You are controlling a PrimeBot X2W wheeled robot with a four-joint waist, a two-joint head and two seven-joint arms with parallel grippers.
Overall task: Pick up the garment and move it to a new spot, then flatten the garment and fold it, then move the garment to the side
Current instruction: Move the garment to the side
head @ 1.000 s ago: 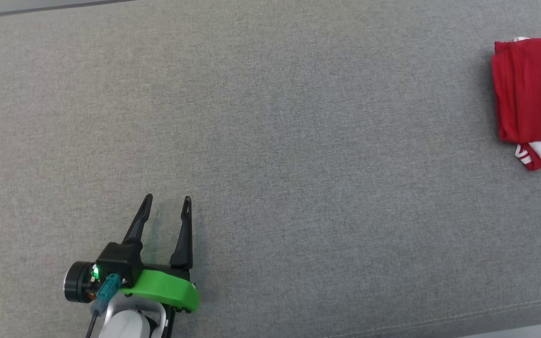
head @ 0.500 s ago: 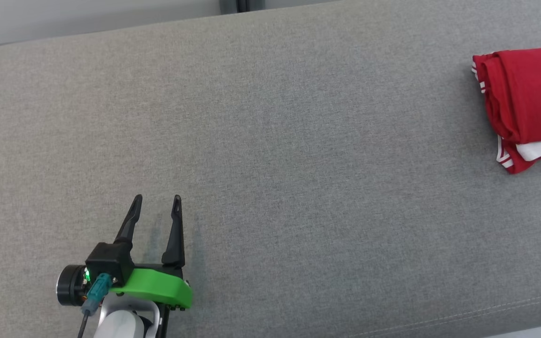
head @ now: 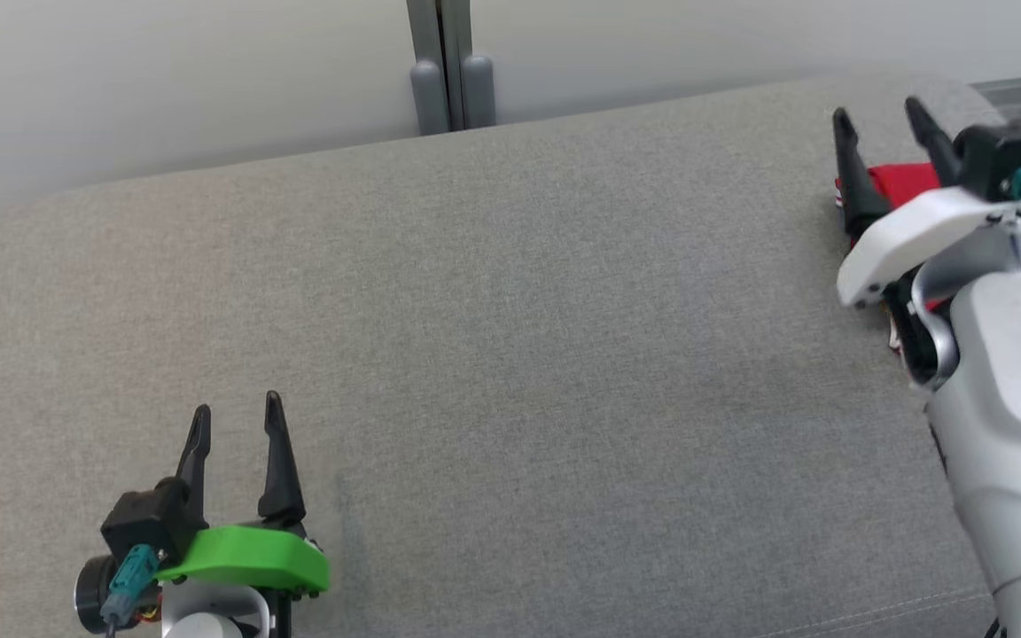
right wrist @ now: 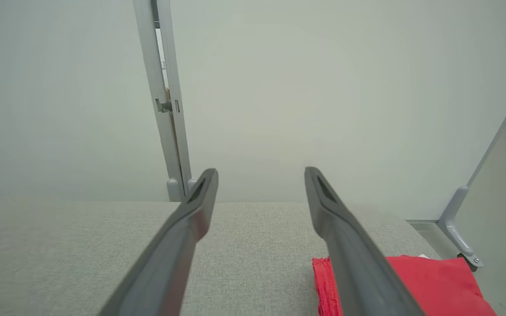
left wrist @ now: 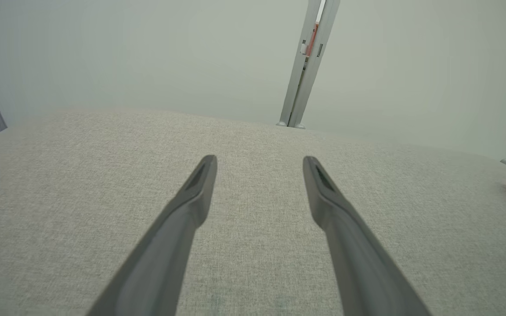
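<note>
Head view, left gripper [head: 237, 404] wide, right gripper [head: 876, 110] wide over folded red garment [head: 905, 182]

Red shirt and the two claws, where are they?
red shirt [right wrist: 437, 285], right wrist view, on its folded top
left claw [head: 237, 403], head view, midway between its fingertips
right claw [head: 876, 108], head view, midway between its fingertips

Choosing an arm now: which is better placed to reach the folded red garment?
Right. The right end effector, open, is at the garment; the left end effector sits far across the grey cushion.
</note>
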